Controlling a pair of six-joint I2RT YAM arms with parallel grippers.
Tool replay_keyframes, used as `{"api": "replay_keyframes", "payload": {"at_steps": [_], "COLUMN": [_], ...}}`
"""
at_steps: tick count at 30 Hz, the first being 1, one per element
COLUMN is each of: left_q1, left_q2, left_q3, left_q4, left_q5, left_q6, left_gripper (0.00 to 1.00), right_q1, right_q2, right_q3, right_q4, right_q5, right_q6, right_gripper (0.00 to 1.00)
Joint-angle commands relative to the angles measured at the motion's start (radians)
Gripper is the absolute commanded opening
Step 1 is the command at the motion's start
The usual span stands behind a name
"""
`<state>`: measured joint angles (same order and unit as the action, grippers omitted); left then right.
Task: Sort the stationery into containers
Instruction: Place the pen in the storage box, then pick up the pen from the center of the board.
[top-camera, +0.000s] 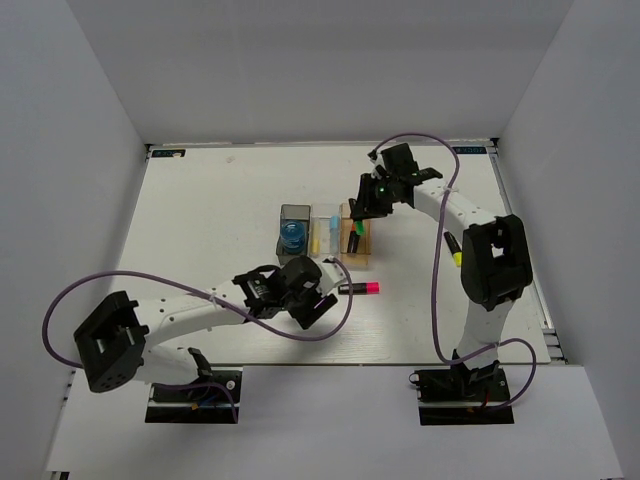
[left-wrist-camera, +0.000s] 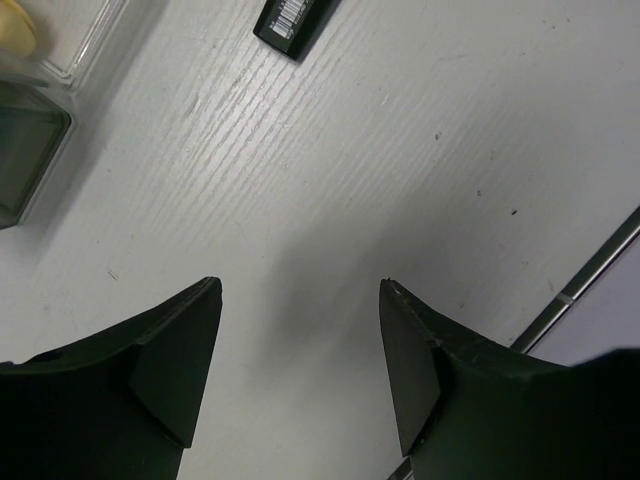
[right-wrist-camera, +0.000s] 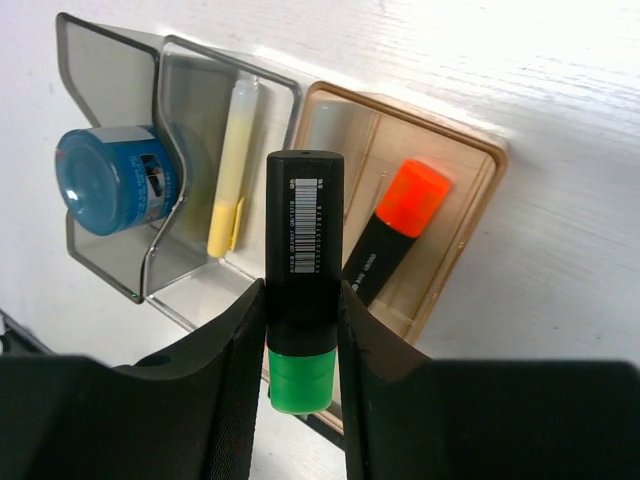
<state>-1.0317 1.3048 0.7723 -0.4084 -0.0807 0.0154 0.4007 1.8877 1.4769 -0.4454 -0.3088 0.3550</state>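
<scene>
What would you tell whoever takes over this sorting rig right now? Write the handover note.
Left gripper: jaws open, empty, over the table near the pink highlighter.
Right gripper: shut on the green highlighter, above the tan bin.
Done: blue roll in grey bin, yellow stick in clear bin, orange highlighter in tan bin.
To do: release green; bin pink and the yellow-tipped highlighter beside the right arm.

The left arm (top-camera: 190, 315) is stretched low along the near side, the left pincer (left-wrist-camera: 300, 287) held spread and empty, while the right arm (top-camera: 455, 210) is bent leftward at the far side, the right pincer (right-wrist-camera: 300, 292) clamped on a green-ended highlighter (right-wrist-camera: 303, 230).
</scene>
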Motion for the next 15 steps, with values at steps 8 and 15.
{"api": "replay_keyframes", "payload": {"at_steps": [8, 15], "left_q1": [-0.007, -0.008], "left_q2": [0.091, 0.191], "left_q3": [0.107, 0.180], "left_q4": [0.088, 0.134], "left_q5": [-0.030, 0.044], "left_q6": [0.078, 0.175], "left_gripper": [0.82, 0.83], "right_q1": [0.010, 0.003], "right_q2": [0.016, -0.100], "right_q3": [0.011, -0.026], "right_q4": [-0.021, -0.050], "right_q5": [-0.026, -0.056], "right_q6": [-0.065, -0.169], "right_gripper": [0.57, 0.26]}}
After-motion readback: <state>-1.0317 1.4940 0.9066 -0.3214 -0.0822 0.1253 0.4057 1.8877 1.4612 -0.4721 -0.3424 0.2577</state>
